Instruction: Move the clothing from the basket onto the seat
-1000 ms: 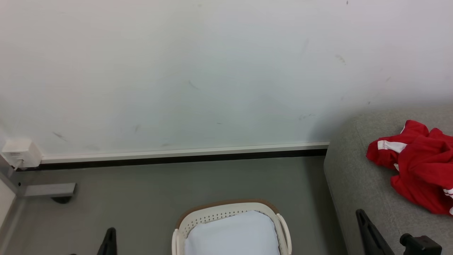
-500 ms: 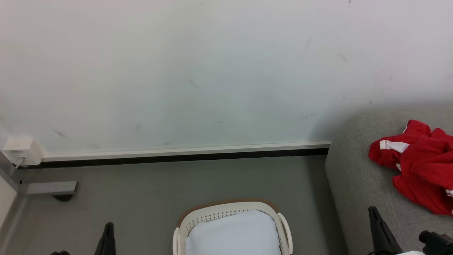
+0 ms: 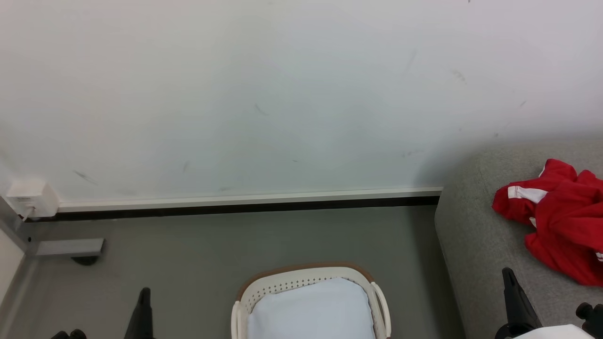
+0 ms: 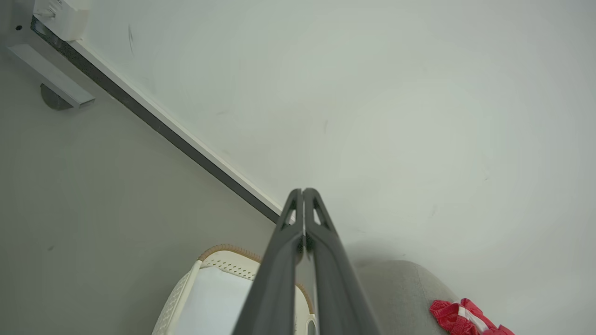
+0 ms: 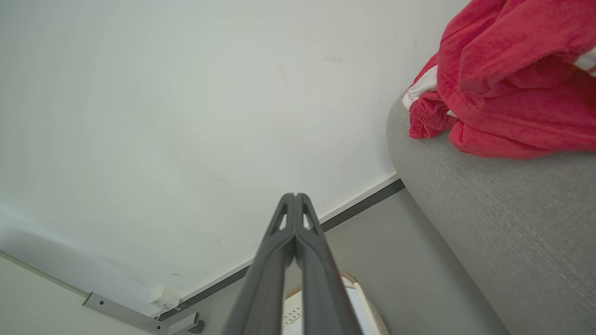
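Red clothing with white trim lies crumpled on the grey seat at the right; the same clothing rests on the seat in the right wrist view, and its edge peeks in at the left wrist view's corner. The white basket stands on the floor at bottom centre, showing its pale blue-white lining. My left gripper points up left of the basket, shut and holding nothing. My right gripper rises over the seat's front, shut and holding nothing.
A white wall with a white and black baseboard runs behind the grey floor. A white socket box and a grey metal bracket sit at the far left.
The whole head view has drifted slightly, so the camera moved. My right gripper's tip sits higher and further right in the picture than a second ago. The clothing and basket lie unchanged.
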Tool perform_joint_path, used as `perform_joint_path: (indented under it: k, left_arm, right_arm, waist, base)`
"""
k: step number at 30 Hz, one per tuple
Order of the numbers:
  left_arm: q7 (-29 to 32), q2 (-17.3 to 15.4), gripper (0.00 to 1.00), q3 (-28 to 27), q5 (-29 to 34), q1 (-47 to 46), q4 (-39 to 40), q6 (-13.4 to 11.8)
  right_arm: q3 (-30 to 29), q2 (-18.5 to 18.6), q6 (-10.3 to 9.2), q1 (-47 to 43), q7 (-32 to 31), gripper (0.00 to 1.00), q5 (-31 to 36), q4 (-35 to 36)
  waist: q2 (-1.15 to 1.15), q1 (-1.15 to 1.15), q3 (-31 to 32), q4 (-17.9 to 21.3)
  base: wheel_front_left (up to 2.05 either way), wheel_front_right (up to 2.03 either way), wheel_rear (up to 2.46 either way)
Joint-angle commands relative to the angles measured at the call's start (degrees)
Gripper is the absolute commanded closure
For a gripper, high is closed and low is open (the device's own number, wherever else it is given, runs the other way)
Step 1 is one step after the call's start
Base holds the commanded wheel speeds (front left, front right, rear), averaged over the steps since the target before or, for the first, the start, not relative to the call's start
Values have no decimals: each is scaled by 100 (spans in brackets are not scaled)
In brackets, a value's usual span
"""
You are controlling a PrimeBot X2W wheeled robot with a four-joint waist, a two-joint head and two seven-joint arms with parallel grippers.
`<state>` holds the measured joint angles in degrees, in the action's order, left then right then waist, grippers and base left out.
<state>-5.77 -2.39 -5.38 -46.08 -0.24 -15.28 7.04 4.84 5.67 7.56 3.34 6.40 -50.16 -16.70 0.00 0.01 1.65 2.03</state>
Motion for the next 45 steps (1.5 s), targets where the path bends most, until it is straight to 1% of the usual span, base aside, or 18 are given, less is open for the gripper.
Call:
perform_joint_path:
  k: [1, 21, 45]
  left_arm:
    - [28, -42, 100, -35, -180, -142, 85, 6]
    - [398, -51, 100, -68, -1544, -305, 107, 5]
    - [762, -60, 100, -95, -2857, -468, 124, 6]
  right_arm:
    - [-60, 22, -4, 140, -29, 100, -136, 84]
    - [-339, -32, -6, 215, -375, 100, -1423, 140]
    - [-627, -90, -9, 289, -718, 100, -2679, 186]
  waist:
    - [0, -1, -1, -2]
    - [0, -1, -39, -48]
    - [0, -1, -83, -103]
  base:
    - [0, 0, 0]
    - [0, 0, 0]
    - [0, 0, 0]
